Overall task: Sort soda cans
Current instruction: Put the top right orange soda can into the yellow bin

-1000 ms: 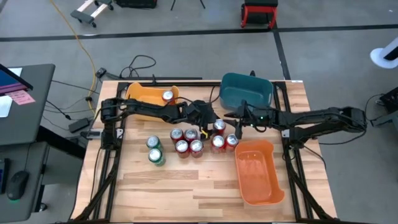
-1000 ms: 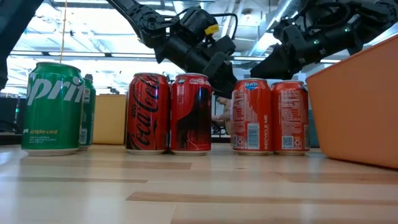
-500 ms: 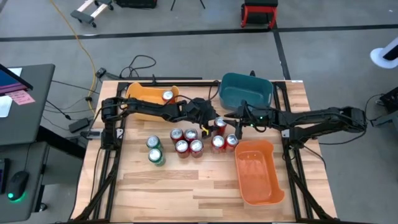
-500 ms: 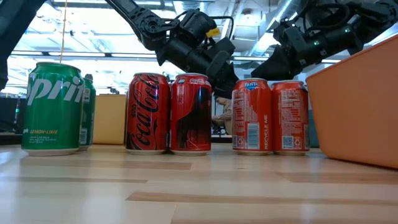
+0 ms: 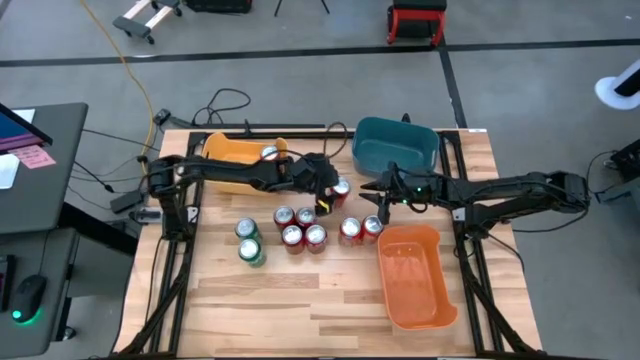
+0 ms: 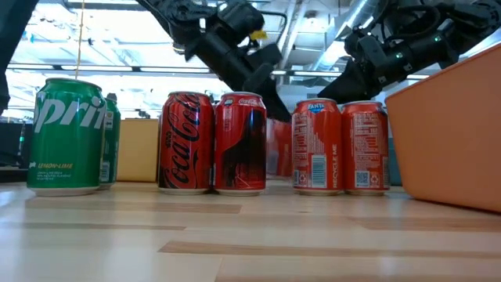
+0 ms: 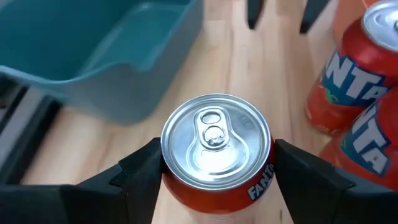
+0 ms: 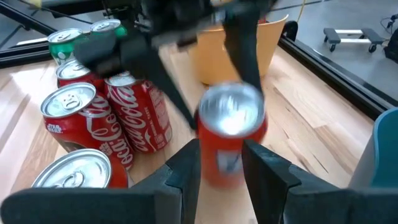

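Observation:
My left gripper is shut on a red soda can with a silver top, between the teal bin and the cluster of cans. My right gripper hangs open just to the right of that can, with nothing between its fingers. Several red soda cans stand upright on the table's middle, and two more stand next to the orange bin. Two green soda cans stand left of them. One more can sits in the yellow bin. My left gripper pinches the can's side wall just under the top rim, one finger on each side. The fingers come slanting down from the table's left. The can stays upright, top up, and seems a little clear of the table.
A yellow bin stands at the far left, a teal bin at the far middle and an orange bin at the near right. Bare wood lies along the table's near edge.
My left gripper has risen with the red can and drawn it a little toward the table's far left, away from the two cans by the orange bin. The can has stayed upright.

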